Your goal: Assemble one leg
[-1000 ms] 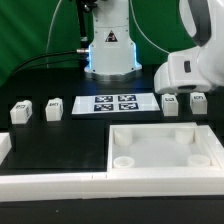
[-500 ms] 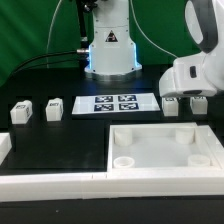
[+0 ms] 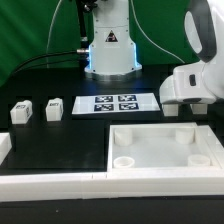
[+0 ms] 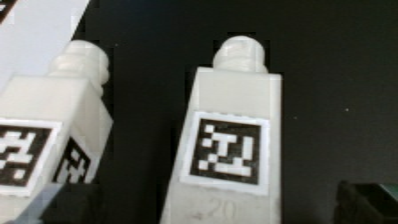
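Observation:
In the wrist view a white leg (image 4: pixel 231 140) with a square marker tag lies right under my gripper (image 4: pixel 205 215). A second tagged leg (image 4: pixel 63 120) lies beside it. One dark fingertip (image 4: pixel 370 200) shows at the frame edge, a gap away from the near leg. The other finger shows at the bottom left. The gripper looks open and holds nothing. In the exterior view my gripper's white hand (image 3: pixel 195 85) hangs low at the right and hides only the tops of these two legs. Two more legs (image 3: pixel 19 113) (image 3: pixel 53 108) stand at the left.
The marker board (image 3: pixel 113 102) lies in the middle before the robot base (image 3: pixel 108 50). The large white tray (image 3: pixel 115 140) with round corner sockets sits in front. A white ledge (image 3: pixel 50 182) runs along the front, with a white piece (image 3: pixel 3 148) at the left edge.
The hand has come down and toward the exterior view's right over the two right-hand legs, which showed below it earlier and are now partly covered.

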Robot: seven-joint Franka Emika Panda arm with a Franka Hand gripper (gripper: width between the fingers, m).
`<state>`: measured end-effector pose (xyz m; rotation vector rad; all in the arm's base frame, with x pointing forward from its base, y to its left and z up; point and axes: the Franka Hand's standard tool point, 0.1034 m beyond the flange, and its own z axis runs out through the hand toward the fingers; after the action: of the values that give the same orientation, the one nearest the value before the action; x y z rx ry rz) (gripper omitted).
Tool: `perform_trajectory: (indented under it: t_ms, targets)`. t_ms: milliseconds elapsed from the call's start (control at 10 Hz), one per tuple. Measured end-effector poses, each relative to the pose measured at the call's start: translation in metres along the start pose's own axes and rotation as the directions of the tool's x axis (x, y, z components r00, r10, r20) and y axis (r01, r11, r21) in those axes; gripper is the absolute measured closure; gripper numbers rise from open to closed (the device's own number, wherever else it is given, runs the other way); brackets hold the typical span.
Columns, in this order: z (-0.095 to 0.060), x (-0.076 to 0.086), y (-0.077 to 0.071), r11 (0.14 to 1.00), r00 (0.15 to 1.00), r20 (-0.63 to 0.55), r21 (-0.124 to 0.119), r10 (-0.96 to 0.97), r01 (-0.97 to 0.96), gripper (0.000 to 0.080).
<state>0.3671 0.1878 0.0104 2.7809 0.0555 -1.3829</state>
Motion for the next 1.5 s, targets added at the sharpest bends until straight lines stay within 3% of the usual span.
perform_trajectory:
  t_ms: [400,500,600,700,1300,1500]
  targets:
    - [0.001,0.004,0.003,1.000,1.000,-0.009,0.006,0.004,-0.004,0.0173]
    - [0.001,0.004,0.003,1.000,1.000,-0.009,0.006,0.004,-0.004,0.0344]
    - [0.001,0.003,0.003,1.000,1.000,-0.009,0.006,0.004,-0.004,0.0344]
    - [0.001,0.004,0.003,1.000,1.000,-0.009,0.006,0.004,-0.004,0.0489]
    - [-0.003,0.002,0.006,1.000,1.000,-0.011,0.009,0.003,-0.003,0.0489]
    - [-0.014,-0.012,0.014,1.000,1.000,-0.003,0.010,-0.016,0.016,0.0489]
